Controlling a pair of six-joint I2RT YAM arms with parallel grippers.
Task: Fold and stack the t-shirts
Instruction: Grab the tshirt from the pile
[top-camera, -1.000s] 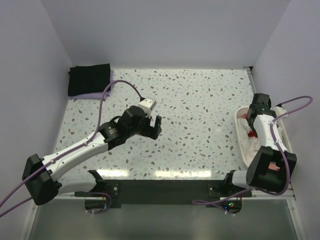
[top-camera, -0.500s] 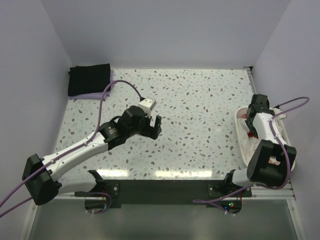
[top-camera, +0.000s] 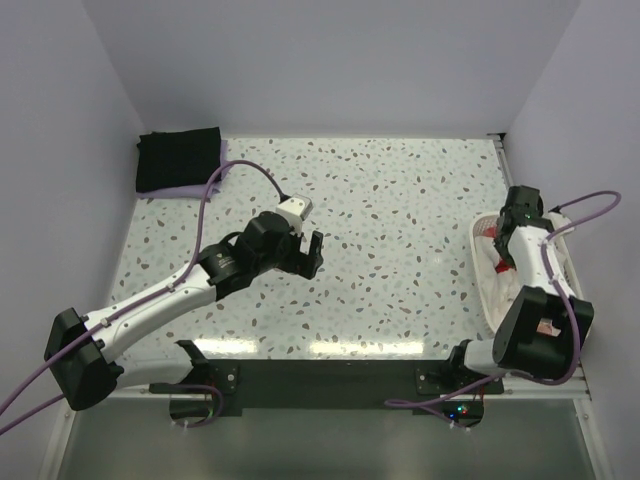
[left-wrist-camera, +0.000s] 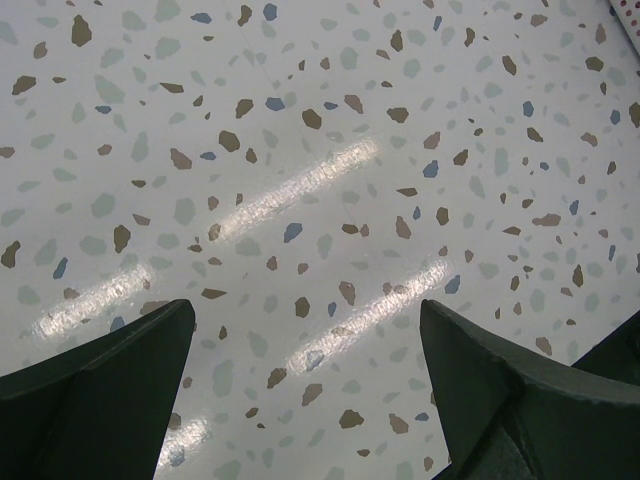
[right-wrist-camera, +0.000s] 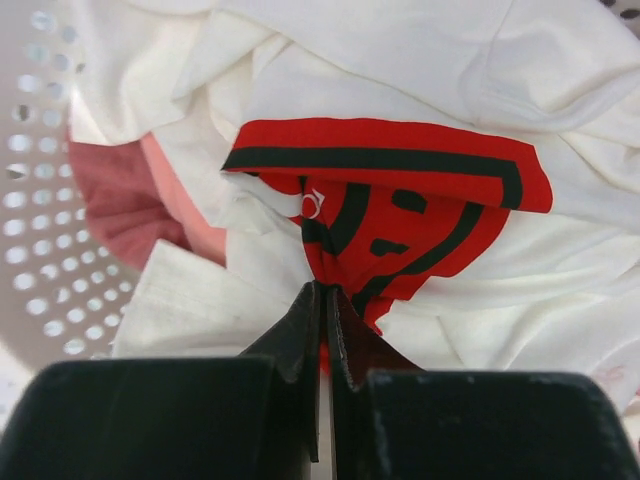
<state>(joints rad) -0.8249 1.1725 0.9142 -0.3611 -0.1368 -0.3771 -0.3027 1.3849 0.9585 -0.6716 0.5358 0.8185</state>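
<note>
The right gripper (right-wrist-camera: 322, 296) is pinching the cream-white t-shirt (right-wrist-camera: 400, 60) at its red print (lower middle of frame). The left gripper (left-wrist-camera: 305, 312) is hovering, spread wide, over the table (left-wrist-camera: 300, 120).

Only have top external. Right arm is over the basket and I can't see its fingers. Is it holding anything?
Observer: Yes. In the right wrist view the right gripper is shut on a fold of the cream-white t-shirt, pinched at the lower edge of its red print.
Operator: Anything else in there?
Observer: A salmon-pink t-shirt lies under the white one, against the perforated wall of the basket.
Operator: Left gripper?
Observer: In the left wrist view the left gripper is open with nothing between its fingers, only bare speckled table below.
</note>
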